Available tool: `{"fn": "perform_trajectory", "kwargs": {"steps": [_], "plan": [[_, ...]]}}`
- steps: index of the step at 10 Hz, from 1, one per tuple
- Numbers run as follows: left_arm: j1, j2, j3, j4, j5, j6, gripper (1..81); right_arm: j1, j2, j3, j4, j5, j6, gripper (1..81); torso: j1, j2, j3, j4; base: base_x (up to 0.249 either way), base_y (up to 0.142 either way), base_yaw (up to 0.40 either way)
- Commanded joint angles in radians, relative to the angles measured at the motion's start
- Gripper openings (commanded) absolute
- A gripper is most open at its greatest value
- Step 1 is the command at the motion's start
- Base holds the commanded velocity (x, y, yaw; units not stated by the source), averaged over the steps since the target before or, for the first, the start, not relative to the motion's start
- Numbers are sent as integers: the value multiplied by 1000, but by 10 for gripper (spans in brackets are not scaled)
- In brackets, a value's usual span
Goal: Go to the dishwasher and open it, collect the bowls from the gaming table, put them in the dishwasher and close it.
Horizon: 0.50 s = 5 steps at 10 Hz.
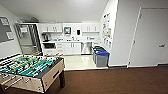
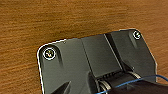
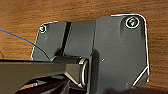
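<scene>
The dishwasher (image 1: 86, 47) is a small steel-fronted panel under the counter of the kitchenette at the far end of the room, right of the white cabinet doors (image 1: 72, 48). Its front looks shut. The bowls are out of view; the gaming table is the table-football table at the lower left. Both wrist views look down on brown wood-grain floor (image 2: 50, 22) past the robot's own dark plate.
A table-football table (image 1: 30, 71) with a green field and rods stands close at the lower left. Bins, the front one grey with a blue lid (image 1: 101, 57), line the right wall beside the pale kitchen floor (image 1: 77, 62). A white door (image 1: 150, 37) is at the right. Brown wood-grain floor (image 1: 112, 80) lies ahead.
</scene>
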Motion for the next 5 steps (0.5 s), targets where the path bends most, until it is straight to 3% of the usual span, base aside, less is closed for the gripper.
{"fn": "perform_trajectory", "kwargs": {"steps": [1,5], "plan": [[-61,-1,2,12,46,1,811,45,-4,3,2,-46,-4,811,0,0,0,0,0,0,0],[-58,-1,2,6,47,1,811,45,5,3,2,-45,-4,811,-1,-1,0,0,61,0,0]]}}
